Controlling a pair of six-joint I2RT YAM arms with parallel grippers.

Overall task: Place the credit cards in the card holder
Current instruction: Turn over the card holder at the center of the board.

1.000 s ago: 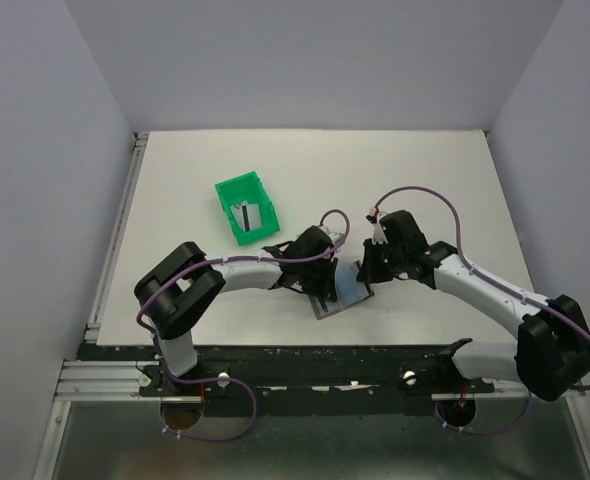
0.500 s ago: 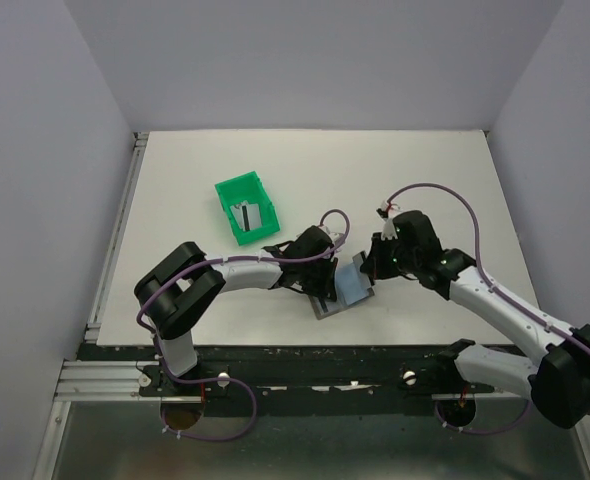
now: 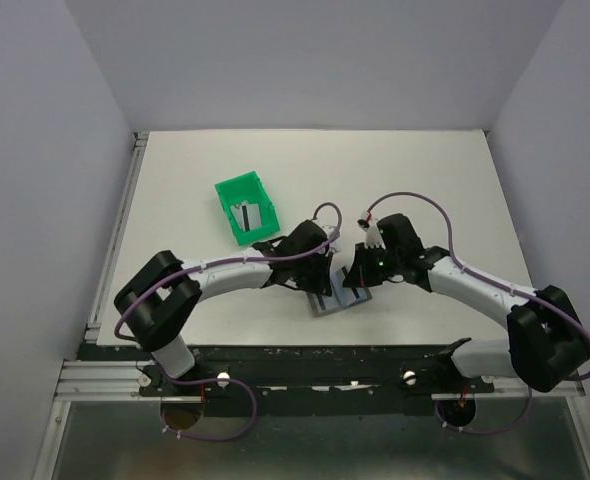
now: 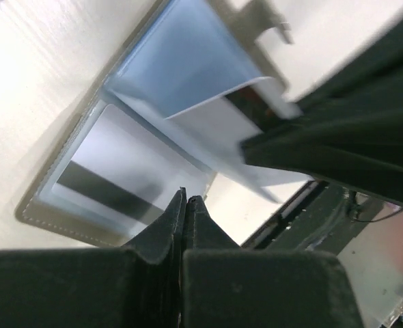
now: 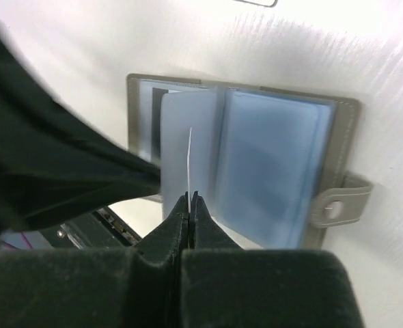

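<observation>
Right gripper (image 5: 189, 198) pinches a credit card (image 5: 190, 160) edge-on, the open card holder (image 5: 350, 137) just beyond its tips; left gripper (image 4: 186, 199), pressed together, points at a striped card (image 4: 119, 171) in it.

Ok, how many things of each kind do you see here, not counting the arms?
bin: 1
wallet: 1
cards: 4 (one in the bin, one in the wallet, one in the right gripper, one on the table behind the wallet)
total: 6
</observation>
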